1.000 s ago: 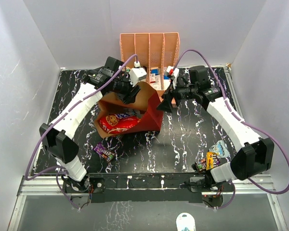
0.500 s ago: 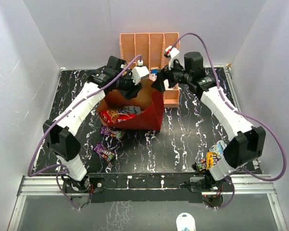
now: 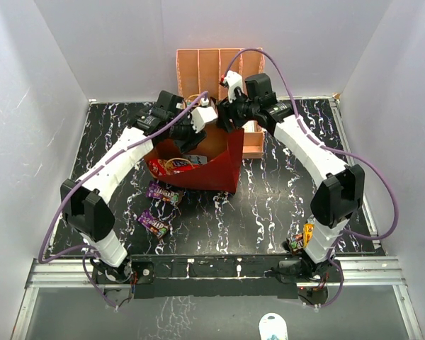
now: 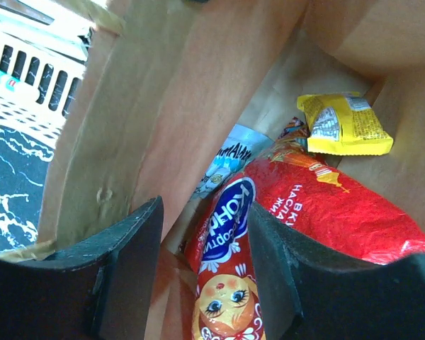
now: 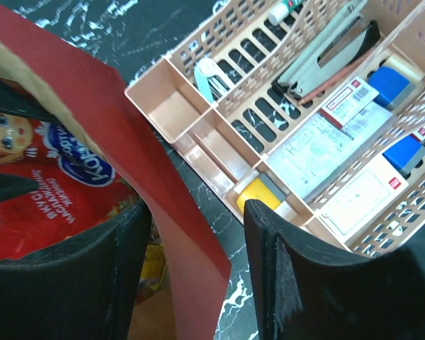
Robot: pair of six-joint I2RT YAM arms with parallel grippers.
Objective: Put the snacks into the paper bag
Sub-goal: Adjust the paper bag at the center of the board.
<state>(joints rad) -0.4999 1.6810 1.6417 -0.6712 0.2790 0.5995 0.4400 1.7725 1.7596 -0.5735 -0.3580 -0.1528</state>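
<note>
The dark-red paper bag stands upright mid-table, mouth up. Inside lie the red chip bag, a yellow packet and a blue-grey pouch. My left gripper is open at the bag's back left rim. In the left wrist view its jaws are over the bag's contents. My right gripper is open at the back right rim. In the right wrist view the red wall stands between its jaws. Two purple candy bars lie on the table in front of the bag.
The peach slotted organizer stands right behind the bag, and its compartments hold small boxes and office items. Small yellow and dark packets lie by the right arm's base. Grey walls close in the black marbled table.
The bag went from lying tilted open to standing upright. A second purple bar now lies in front of it. My right gripper swung left and back to the bag's rim; the left stayed there.
</note>
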